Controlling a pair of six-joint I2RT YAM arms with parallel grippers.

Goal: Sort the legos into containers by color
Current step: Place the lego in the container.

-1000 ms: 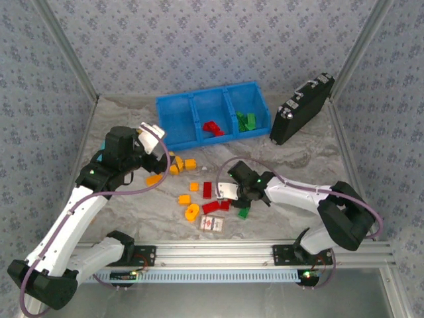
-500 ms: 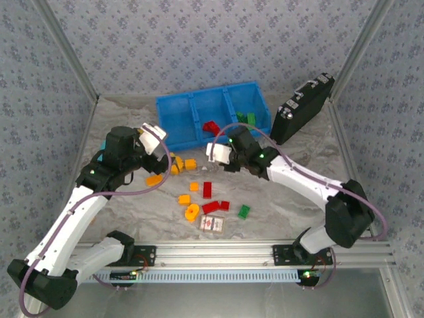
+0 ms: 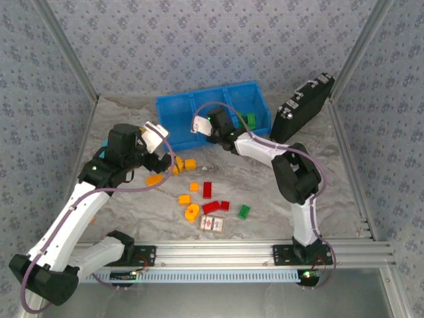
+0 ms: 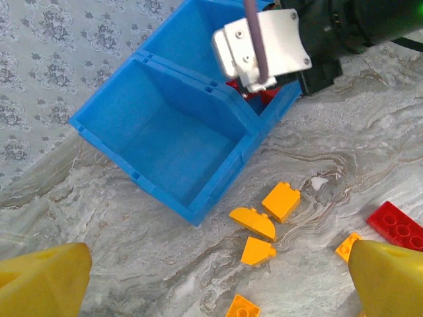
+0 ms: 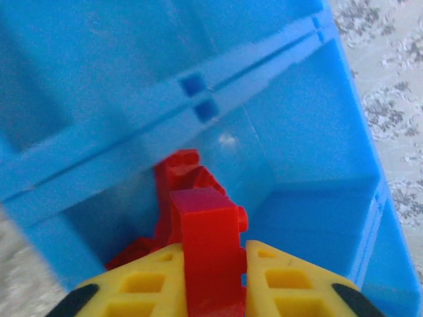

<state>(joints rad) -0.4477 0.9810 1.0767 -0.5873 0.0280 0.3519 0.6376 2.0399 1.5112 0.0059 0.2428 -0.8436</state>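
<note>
Right jaws clenched on a red brick (image 5: 206, 228), pinched from studded top to underside. It hangs over the middle compartment of the blue tray (image 4: 168, 142), with other red bricks (image 5: 178, 175) lying just below the tips. Left jaws spread wide, nothing between the fingertips (image 4: 43, 281). We see a cluster of orange bricks (image 4: 281, 200) on the table (image 4: 132, 264) just ahead of them, and the tray's bare left compartment beyond that.

We judge these bricks light, stiff and slick: hard plastic that won't crush but could squirt out of a skewed pinch. Best hold is across two flat opposite walls, low and centred, not on the studs. We think the curved orange piece (image 4: 252, 223) looks trickier, so take its straight edges.
</note>
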